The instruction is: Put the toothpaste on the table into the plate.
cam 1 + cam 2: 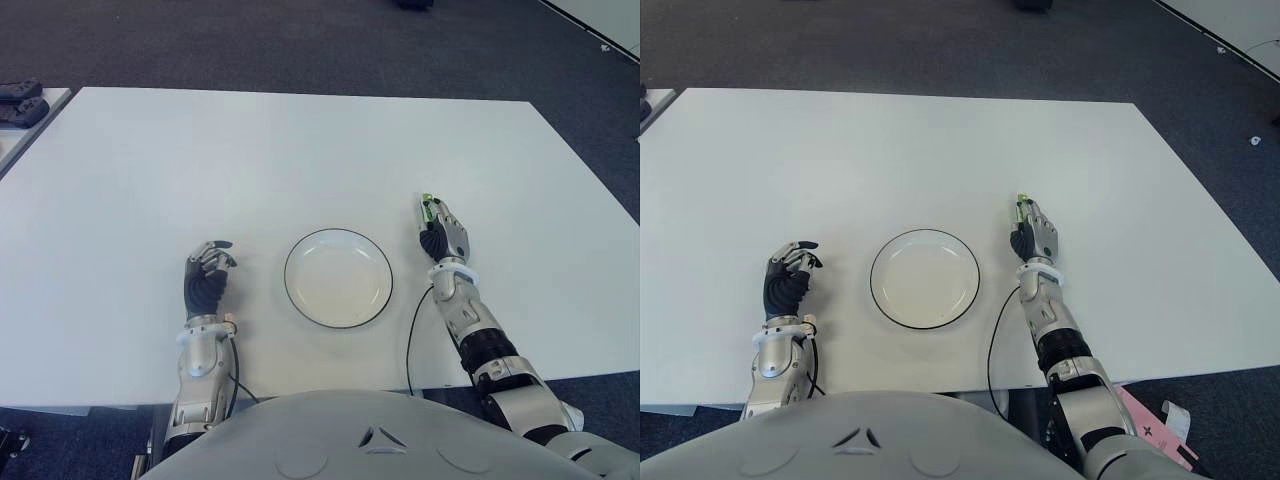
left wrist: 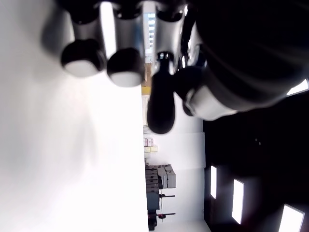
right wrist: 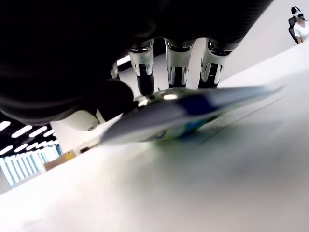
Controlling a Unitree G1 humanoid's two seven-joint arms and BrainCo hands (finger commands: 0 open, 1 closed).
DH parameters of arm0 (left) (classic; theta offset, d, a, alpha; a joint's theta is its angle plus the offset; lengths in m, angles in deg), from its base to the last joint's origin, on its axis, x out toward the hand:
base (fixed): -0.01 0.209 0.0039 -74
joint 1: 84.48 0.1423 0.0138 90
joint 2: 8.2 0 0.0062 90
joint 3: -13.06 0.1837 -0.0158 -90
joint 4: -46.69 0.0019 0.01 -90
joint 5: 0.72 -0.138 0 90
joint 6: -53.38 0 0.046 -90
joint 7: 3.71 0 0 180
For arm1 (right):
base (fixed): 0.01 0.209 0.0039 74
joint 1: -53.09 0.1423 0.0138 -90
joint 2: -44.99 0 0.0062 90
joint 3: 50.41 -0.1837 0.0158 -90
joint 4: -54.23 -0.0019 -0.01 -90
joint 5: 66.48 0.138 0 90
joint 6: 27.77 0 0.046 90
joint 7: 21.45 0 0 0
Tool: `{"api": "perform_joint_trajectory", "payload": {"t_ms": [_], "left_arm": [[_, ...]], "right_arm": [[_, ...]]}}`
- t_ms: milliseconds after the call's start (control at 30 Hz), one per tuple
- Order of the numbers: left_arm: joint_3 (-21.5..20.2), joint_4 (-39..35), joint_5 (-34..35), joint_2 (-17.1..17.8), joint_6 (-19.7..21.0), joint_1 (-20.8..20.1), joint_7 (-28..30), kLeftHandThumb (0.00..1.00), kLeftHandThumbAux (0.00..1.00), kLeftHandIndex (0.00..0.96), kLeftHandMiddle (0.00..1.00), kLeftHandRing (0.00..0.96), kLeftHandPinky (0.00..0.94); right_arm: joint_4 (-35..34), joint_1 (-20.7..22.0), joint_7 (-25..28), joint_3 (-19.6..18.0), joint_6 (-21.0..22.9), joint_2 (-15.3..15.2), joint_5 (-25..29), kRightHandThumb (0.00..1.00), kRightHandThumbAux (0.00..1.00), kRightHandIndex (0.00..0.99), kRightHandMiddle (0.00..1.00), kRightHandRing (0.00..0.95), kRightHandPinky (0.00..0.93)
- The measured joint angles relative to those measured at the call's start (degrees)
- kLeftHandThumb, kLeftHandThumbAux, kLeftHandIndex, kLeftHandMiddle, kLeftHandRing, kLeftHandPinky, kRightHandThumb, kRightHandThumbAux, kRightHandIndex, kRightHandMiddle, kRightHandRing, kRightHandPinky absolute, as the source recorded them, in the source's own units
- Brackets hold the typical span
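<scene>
A green and white toothpaste tube [image 1: 425, 207] lies on the white table [image 1: 300, 160], just right of the plate and slightly farther from me. My right hand [image 1: 437, 224] covers its near end. In the right wrist view the fingers [image 3: 176, 63] press down on top of the tube [image 3: 193, 108] with the thumb at its side, and the tube still touches the table. The round white plate [image 1: 290, 290] with a dark rim holds nothing and sits in front of me. My left hand [image 1: 207, 265] shows left of the plate, loosely curled and holding nothing.
Dark objects [image 1: 20, 100] lie on a second table at the far left. The table's front edge runs close to my body, and dark carpet surrounds the table. A person [image 3: 300, 24] is far off in the right wrist view.
</scene>
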Motion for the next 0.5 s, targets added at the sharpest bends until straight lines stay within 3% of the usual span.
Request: {"api": "perform_joint_trajectory", "payload": {"t_ms": [67, 133, 233, 333, 400, 500], "left_arm": [[0.0, -0.1, 0.0, 0.0, 0.0, 0.2, 0.0, 0.701, 0.717, 0.439, 0.885, 0.884, 0.875], [0.0, -0.3, -0.1, 0.0, 0.2, 0.3, 0.0, 0.701, 0.717, 0.439, 0.884, 0.883, 0.874], [0.0, -0.5, -0.3, 0.1, 0.6, 0.5, 0.0, 0.701, 0.717, 0.439, 0.885, 0.883, 0.876], [0.0, -0.5, -0.5, 0.1, 0.9, 0.5, 0.0, 0.701, 0.717, 0.439, 0.886, 0.884, 0.877], [0.0, -0.5, -0.5, 0.1, 1.0, 0.5, 0.0, 0.701, 0.717, 0.439, 0.886, 0.885, 0.876], [0.0, -0.5, -0.6, 0.1, 1.0, 0.5, 0.0, 0.701, 0.717, 0.439, 0.887, 0.885, 0.876]], "right_arm": [[1.6, 0.8, -1.3, -0.6, -0.5, 0.5, 1.0, 0.973, 0.435, 0.331, 0.242, 0.398, 0.537], [2.8, 1.5, -2.4, -1.1, -0.8, 1.0, 1.8, 0.862, 0.564, 0.379, 0.292, 0.421, 0.525], [4.1, 2.2, -4.2, -1.4, -0.8, 1.9, 3.0, 0.783, 0.655, 0.412, 0.335, 0.446, 0.516], [4.8, 2.5, -5.7, -1.6, -0.9, 2.4, 4.3, 0.756, 0.686, 0.424, 0.367, 0.467, 0.515], [5.0, 2.5, -6.6, -1.7, -1.5, 2.6, 5.0, 0.75, 0.694, 0.427, 0.381, 0.477, 0.516], [5.6, 2.5, -7.3, -2.0, -2.9, 2.6, 6.2, 0.896, 0.676, 0.432, 0.395, 0.469, 0.516]]}}
